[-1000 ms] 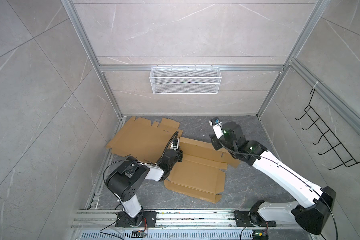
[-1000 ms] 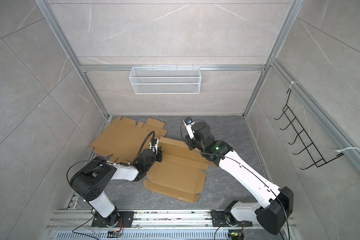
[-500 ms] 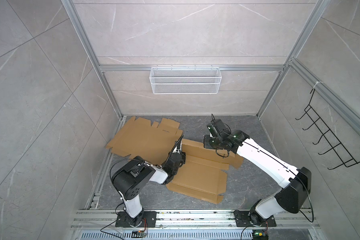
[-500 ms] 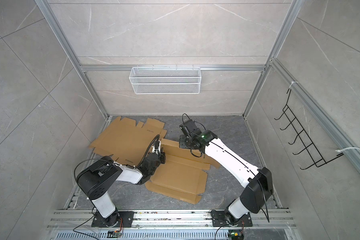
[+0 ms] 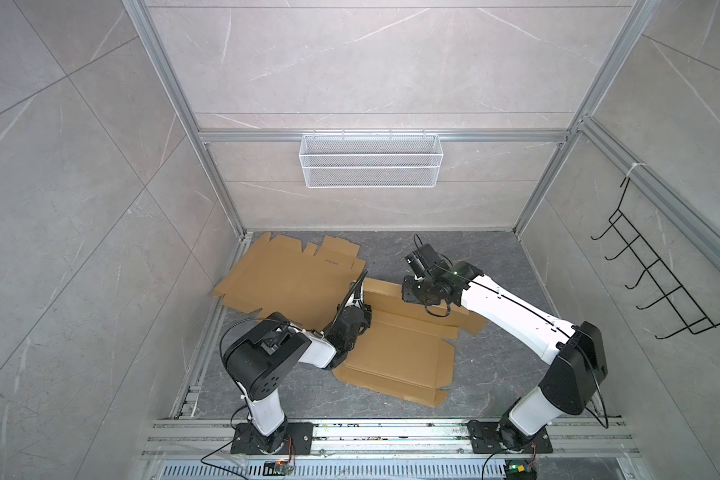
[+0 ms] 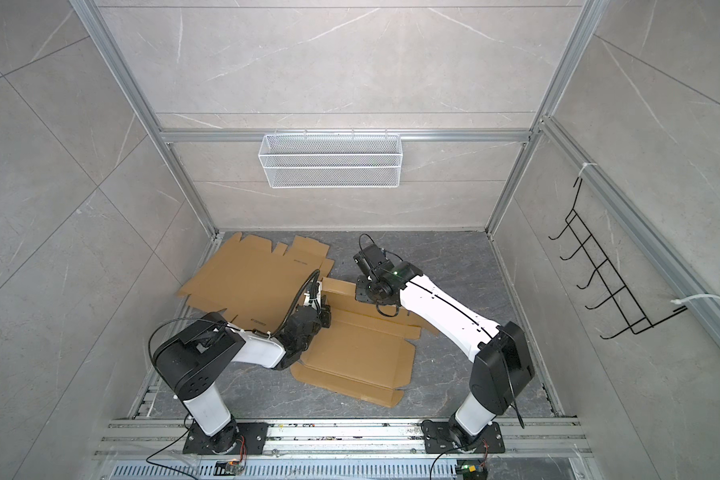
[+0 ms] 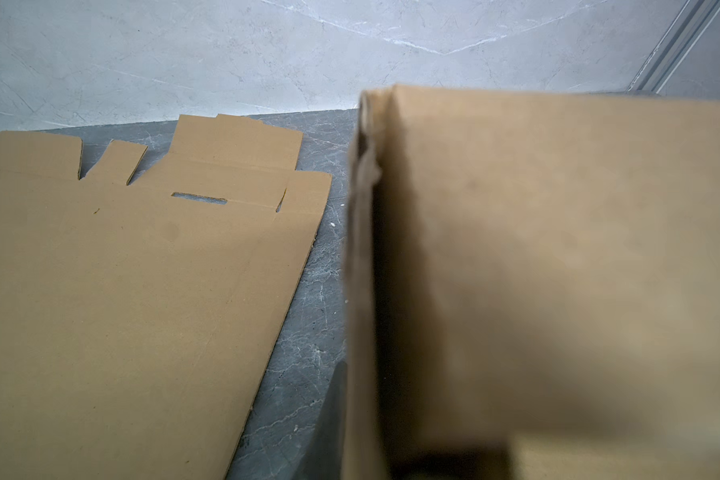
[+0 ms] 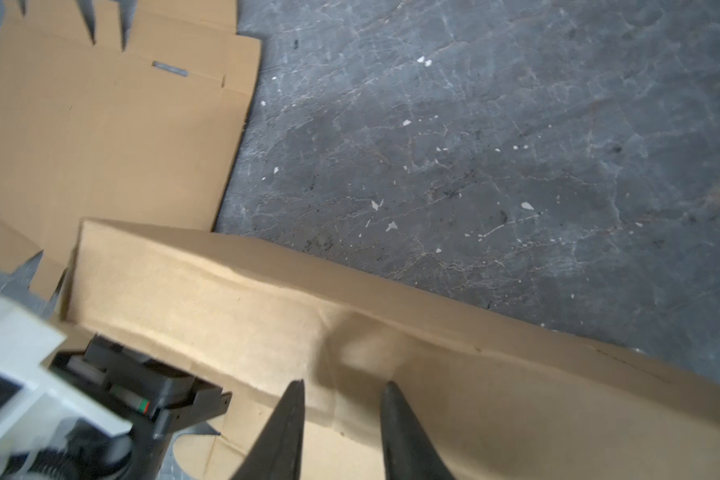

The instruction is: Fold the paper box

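Here, creased corrugated cardboard box (image 5: 395,353), veined grey tabletop (image 5: 501,249)

Left gripper (image 5: 362,305): fingers buried under its own wrist and cable in both top views; closed, though whether they pinch the flap cannot be told.
Flap (image 7: 558,270): blurred in the left wrist view, running off two edges and screening the rest of the paper box (image 5: 395,353); a dark shape at its foot is too soft to name.
Right gripper (image 8: 344,384): fingers (image 8: 285,428) cut off at the base by the picture's edge; tips parted, contact with the flap unclear.
Flat sheet (image 5: 292,282): near corner covered by the left arm; its printing too small to read.
Box corner: the far right one lies under the right arm.
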Robot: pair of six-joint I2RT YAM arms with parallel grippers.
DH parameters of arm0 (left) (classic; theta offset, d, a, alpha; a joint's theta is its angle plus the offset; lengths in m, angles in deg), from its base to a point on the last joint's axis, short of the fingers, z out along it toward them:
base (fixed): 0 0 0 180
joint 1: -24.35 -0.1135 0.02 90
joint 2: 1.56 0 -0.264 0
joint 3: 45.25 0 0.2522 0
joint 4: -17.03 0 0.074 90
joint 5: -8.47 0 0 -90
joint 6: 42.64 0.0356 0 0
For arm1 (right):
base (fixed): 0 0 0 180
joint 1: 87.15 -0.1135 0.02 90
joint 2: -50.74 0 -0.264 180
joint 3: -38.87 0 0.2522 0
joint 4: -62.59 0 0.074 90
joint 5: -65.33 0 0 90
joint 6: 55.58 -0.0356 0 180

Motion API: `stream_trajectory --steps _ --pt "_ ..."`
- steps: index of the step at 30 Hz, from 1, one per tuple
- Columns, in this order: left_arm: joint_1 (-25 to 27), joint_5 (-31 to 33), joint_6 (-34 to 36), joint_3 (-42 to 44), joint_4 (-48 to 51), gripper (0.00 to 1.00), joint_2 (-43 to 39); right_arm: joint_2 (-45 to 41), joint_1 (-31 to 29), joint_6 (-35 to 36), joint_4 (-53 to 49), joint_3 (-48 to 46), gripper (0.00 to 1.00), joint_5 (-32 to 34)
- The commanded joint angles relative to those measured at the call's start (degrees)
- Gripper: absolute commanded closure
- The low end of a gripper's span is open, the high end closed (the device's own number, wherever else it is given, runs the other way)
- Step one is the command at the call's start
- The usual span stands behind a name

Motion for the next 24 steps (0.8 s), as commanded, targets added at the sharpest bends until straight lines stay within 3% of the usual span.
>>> stream_trajectory --steps 1,6,10,17,24 --pt "0.15 4.34 -1.43 1.16 6.75 1.0 -2.5 -5.88 2.66 5.27 -6.64 2.26 0.56 -0.85" --pt "0.16 6.65 -3.07 1.35 10.71 1.0 -3.66 -12.14 10.79 9.0 -16.79 -1.17 0.48 -1.78" --pt "0.55 7.44 -3.69 1.8 11.34 1.0 -4.5 -15.07 12.71 8.04 -17.87 -3.37 0.4 -5.03" --pt "0.88 6.73 -2.38 1.35 11.31 1.0 -3.7 -9.37 17.69 9.03 -11.6 -2.25 0.31 -11.91" --pt "1.27 6.97 -2.2 1.39 10.86 1.0 -2.8 -2.91 17.89 8.47 -8.39 -0.46 0.3 -14.37"
